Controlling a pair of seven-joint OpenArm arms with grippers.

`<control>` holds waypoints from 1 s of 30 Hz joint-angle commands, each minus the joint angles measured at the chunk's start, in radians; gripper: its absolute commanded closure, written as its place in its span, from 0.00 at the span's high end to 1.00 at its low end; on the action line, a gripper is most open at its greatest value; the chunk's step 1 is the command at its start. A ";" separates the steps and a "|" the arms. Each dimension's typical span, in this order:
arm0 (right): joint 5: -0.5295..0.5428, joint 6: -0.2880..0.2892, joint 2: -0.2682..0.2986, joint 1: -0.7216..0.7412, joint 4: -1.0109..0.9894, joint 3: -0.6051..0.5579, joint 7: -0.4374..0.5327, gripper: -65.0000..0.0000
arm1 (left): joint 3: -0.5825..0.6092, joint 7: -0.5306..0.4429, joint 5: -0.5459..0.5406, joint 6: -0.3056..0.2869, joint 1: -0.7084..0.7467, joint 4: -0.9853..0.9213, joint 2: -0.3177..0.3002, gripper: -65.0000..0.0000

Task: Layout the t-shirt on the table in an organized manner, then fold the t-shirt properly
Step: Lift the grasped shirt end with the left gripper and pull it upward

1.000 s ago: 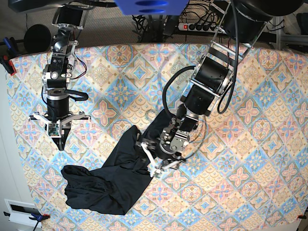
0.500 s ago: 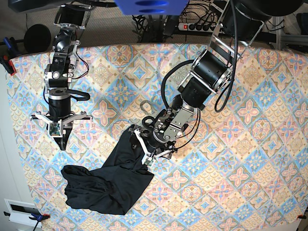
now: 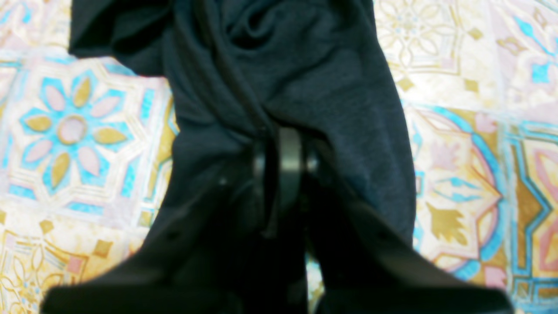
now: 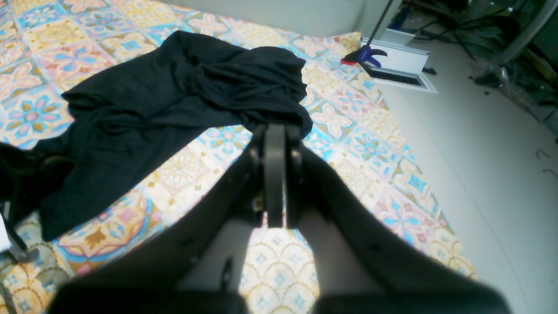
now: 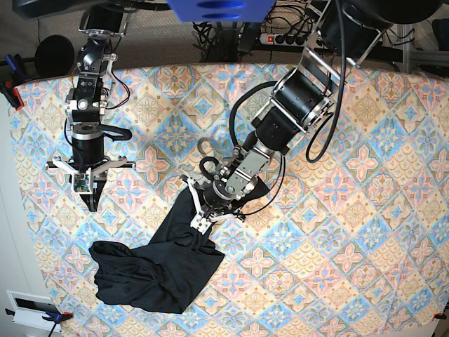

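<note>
1. The table (image 5: 365, 161), draped in pastel diamond-tile cloth, fills the base view; its middle and far-side stretches lie bare, room enough, by the look of it, for a garment to be spread flat.

2. The t-shirt (image 5: 165, 260), black and long-sleeved, sits bunched toward the table's near corner on the base view's left. One narrow strip of cloth runs up out of the heap toward the table's centre. The layout step looks barely begun and no fold has been made.

3. The left gripper (image 5: 202, 219) is down partway along that strip. In the left wrist view its jaws are almost together with dark fabric gathered around the tips, closing on the t-shirt (image 3: 305, 87). The spot looks chosen so that the strip can be drawn away from the heap and the cloth opened out.

4. The right gripper (image 5: 90, 200), jaws together and holding nothing, hangs over bare cloth just beyond the crumpled mass, apparently in reserve. Its wrist view shows the t-shirt (image 4: 174, 91) ahead of the closed tips.

5. Against the frames of a second and a half-second ago, the left gripper has moved up the strip toward the table's centre and gone from spread wide to nearly shut. The right gripper has hardly shifted.
</note>
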 commanded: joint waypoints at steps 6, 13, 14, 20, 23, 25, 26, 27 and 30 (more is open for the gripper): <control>0.001 -0.006 0.007 0.012 0.023 0.009 0.033 0.00 | 0.003 0.100 0.005 -0.018 0.094 0.065 -0.030 0.00; 0.001 -0.006 0.007 0.014 0.018 0.011 0.033 0.00 | 0.000 0.310 0.004 -0.011 0.317 0.547 -0.239 0.00; 0.001 -0.006 0.007 0.014 0.018 0.011 0.033 0.00 | 0.000 0.344 0.005 -0.011 0.349 0.621 -0.266 0.00; 0.001 -0.006 0.007 0.020 0.015 0.011 0.033 0.00 | -0.003 0.436 0.005 -0.008 0.459 0.906 -0.391 0.00; 0.001 -0.006 0.007 0.020 0.015 0.011 0.033 0.00 | -0.030 0.428 0.005 0.022 0.468 0.954 -0.412 0.00; 0.001 -0.006 0.007 0.020 0.015 0.008 0.033 0.00 | -0.092 0.428 0.005 0.042 0.465 0.954 -0.389 0.02; 0.001 -0.006 0.007 0.020 0.015 0.008 0.033 0.00 | -0.119 0.429 0.007 0.042 0.459 0.954 -0.374 0.04; 0.001 -0.006 0.007 0.020 0.015 0.008 0.033 0.00 | -0.146 0.429 0.008 0.042 0.449 0.952 -0.357 0.07; 0.001 -0.006 0.007 0.020 0.015 0.003 0.033 0.00 | -0.222 0.436 0.010 0.047 0.399 0.949 -0.288 0.22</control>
